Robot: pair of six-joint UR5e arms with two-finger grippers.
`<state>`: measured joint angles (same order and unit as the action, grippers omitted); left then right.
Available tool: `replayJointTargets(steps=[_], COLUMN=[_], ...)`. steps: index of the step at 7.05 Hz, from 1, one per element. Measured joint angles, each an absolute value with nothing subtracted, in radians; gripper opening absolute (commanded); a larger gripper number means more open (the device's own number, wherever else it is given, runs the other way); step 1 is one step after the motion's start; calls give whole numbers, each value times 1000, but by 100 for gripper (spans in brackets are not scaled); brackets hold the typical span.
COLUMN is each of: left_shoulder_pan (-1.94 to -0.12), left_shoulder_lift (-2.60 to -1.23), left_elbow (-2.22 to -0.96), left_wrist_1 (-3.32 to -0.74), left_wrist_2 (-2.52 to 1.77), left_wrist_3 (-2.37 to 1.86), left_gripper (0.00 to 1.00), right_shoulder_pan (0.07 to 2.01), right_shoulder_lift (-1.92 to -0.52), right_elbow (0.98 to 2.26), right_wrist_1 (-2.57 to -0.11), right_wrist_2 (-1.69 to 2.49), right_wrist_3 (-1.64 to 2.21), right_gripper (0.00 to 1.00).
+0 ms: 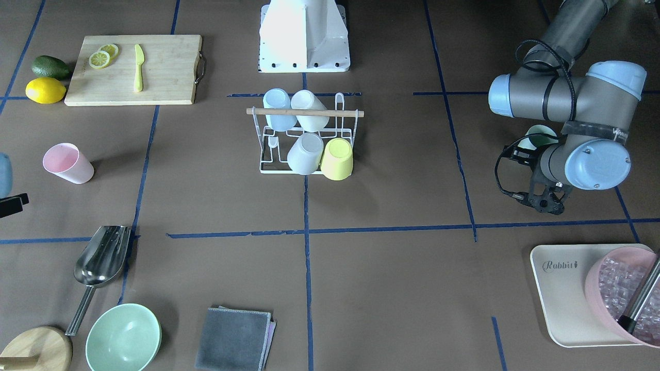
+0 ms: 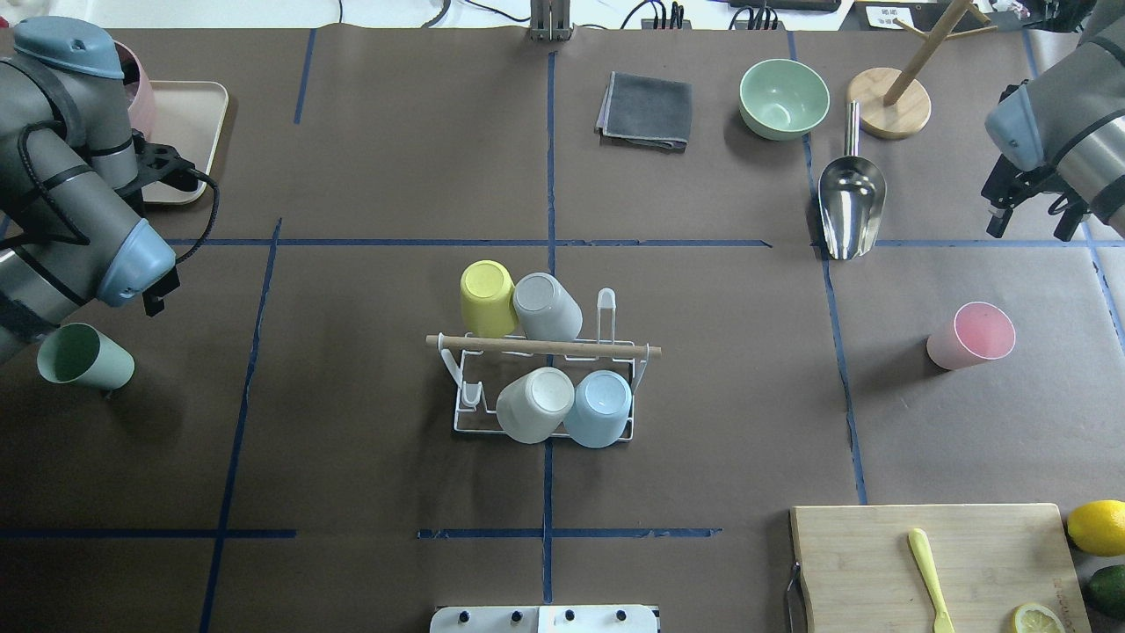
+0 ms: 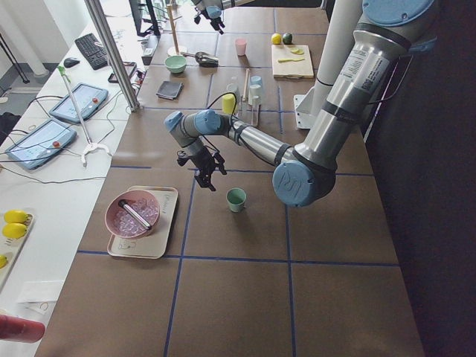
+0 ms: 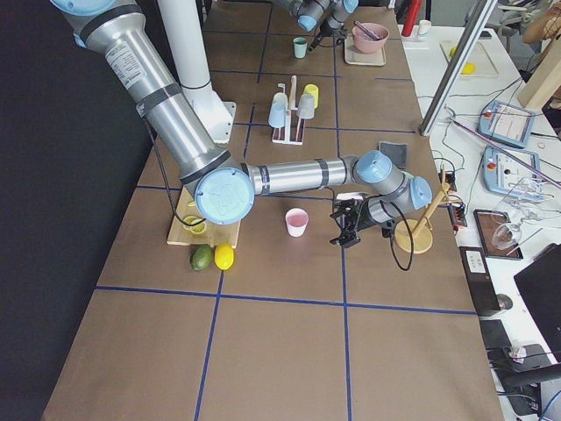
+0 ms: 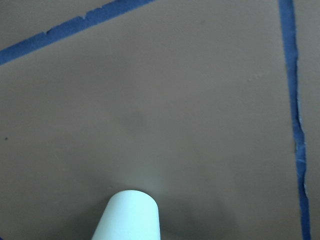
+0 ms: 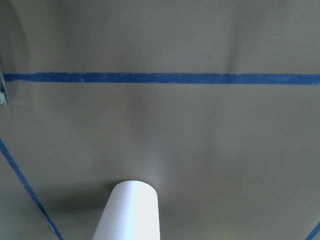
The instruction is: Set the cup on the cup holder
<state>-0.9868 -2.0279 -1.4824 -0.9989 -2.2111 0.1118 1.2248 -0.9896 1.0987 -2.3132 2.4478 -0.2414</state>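
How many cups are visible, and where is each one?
6. Four on the cup holder: yellow cup, grey cup, white cup, blue cup. Green cup on the table by the left arm; pink cup by the right arm. None seems hidden.

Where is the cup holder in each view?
Front-facing: cup holder at centre.
Overhead: holder at centre.
Exterior left: holder top, middle.
Exterior right: holder top, middle.
Left wrist: absent.
Right wrist: absent.
Landmark: the yellow cup on it.
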Motion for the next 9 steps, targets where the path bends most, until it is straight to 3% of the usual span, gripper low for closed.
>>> replayJointTargets(steps=[6, 9], left_shoulder_pan=[-992, -992], left_shoulder_lift=[-2050, -2053], left_elbow=[-1311, -1288], left_wrist_1=[-1021, -995], left_wrist_2=[-2166, -2225], left_wrist_3=[176, 175], left_gripper=[100, 100], right_shoulder_pan=[1123, 1102], right_shoulder_lift=[-1015, -1039], right_elbow=[1100, 1104], right_wrist_1=[-2313, -2328], right_wrist_2=[2506, 2509], right_wrist_3=[-223, -223], right_gripper=[100, 100])
